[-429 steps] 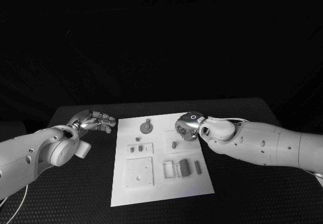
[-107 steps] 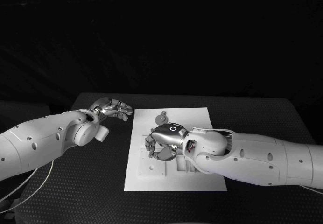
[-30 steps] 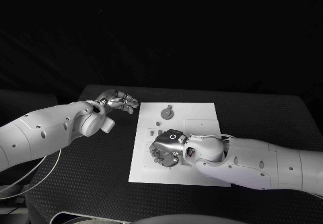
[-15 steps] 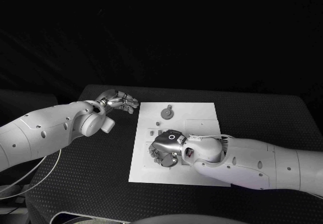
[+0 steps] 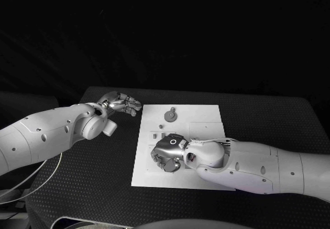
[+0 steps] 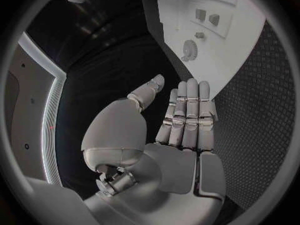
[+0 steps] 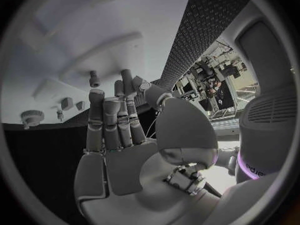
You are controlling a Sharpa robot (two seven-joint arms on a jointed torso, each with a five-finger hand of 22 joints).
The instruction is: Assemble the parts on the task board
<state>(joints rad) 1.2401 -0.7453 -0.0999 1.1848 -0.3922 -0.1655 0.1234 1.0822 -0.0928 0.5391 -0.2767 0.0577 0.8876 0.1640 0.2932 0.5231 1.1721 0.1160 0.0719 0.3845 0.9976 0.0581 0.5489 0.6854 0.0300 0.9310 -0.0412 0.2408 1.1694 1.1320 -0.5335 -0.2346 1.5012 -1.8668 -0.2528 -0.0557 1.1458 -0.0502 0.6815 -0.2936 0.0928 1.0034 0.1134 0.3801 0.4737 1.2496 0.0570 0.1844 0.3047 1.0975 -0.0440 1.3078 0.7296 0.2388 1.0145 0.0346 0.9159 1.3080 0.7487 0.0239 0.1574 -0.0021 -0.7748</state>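
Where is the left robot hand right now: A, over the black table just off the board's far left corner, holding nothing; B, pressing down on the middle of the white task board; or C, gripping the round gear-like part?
A: the left robot hand is beside the white task board, its fingers empty.

A black table (image 5: 275, 119), its surface covered in a fine dotted texture, is lying under the work area and filling the middle of the head view; its far edge is fading into an unlit, dark background.
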